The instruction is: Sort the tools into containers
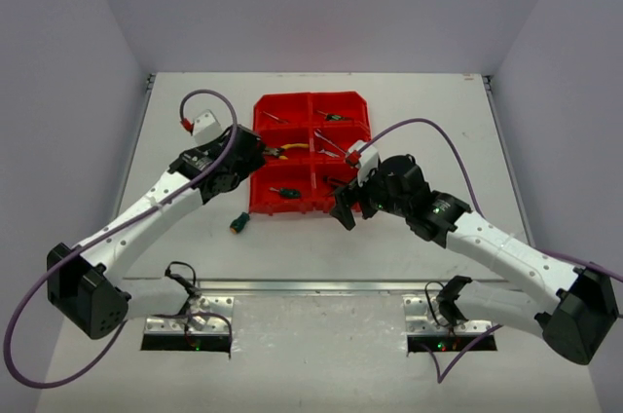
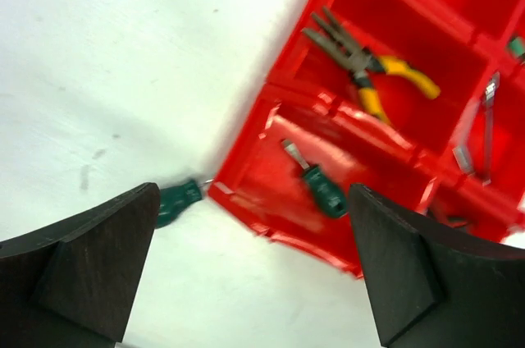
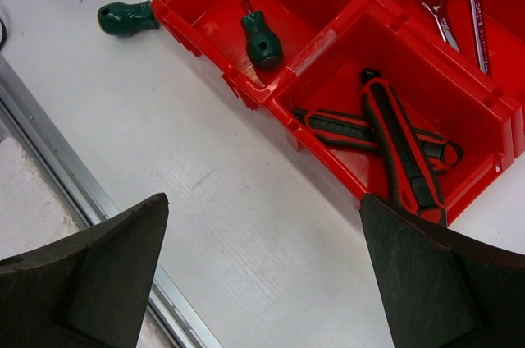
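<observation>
1. Sorting looks close to done: the red bin (image 1: 311, 106) already holds yellow pliers (image 2: 369, 69) in its middle-left compartment, red-and-black utility knives (image 3: 394, 139) in the near-right one, silver wrenches (image 3: 447, 16) behind those, and a green screwdriver (image 3: 261, 40) in the near-left one
2. One stray green screwdriver (image 1: 238, 225) lies on the tabletop (image 1: 438, 121), just beside the bin's near-left corner and outside it. It seems to be the only tool left out
3. The next move, as I judge it, is to reach down to that stray, close on its handle and lift it over the low wall, likely into the near-left compartment beside its twin. The handle lies close against the corner, so one finger may catch the bin
4. The left pincer (image 2: 254, 196) is spread wide with nothing in it. It hangs over the bin's left edge, with the arm stretched forward and inward
5. The right pincer (image 3: 262, 200) is also spread and empty. It hangs over the tabletop at the bin's near-right corner, and its arm is angled in from the right
</observation>
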